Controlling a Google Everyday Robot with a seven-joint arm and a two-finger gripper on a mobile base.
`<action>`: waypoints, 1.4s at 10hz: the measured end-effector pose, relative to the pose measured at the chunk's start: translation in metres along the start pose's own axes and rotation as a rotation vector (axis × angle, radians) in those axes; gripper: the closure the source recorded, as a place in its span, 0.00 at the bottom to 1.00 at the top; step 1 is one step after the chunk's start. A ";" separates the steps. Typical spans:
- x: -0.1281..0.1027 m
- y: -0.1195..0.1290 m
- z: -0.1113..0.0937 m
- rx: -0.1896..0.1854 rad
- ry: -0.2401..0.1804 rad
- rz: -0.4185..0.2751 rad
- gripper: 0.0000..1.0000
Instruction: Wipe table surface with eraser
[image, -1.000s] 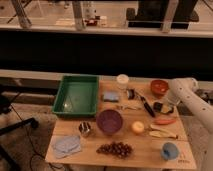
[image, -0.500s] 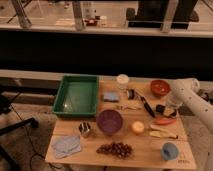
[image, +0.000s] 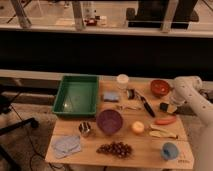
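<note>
The eraser (image: 165, 106), a small black block with a tan side, moves with my arm over the light wooden table surface (image: 145, 144) near its right edge. My white arm comes in from the right and bends down over that edge. The gripper (image: 173, 102) is at the arm's end, right at the eraser.
A green tray (image: 76, 95) stands at the left. A light-blue block (image: 111, 96), a white cup (image: 122, 80), a red bowl (image: 160, 87) and a black-handled utensil (image: 146, 105) lie nearby. A purple bowl (image: 109, 121), a carrot (image: 165, 120), grapes (image: 115, 148) and a blue cup (image: 169, 150) are in front.
</note>
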 end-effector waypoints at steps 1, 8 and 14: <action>-0.005 -0.003 0.001 0.002 -0.004 -0.003 0.97; -0.034 0.005 -0.016 0.070 -0.034 -0.060 0.97; -0.020 0.011 -0.022 0.077 -0.028 -0.043 0.97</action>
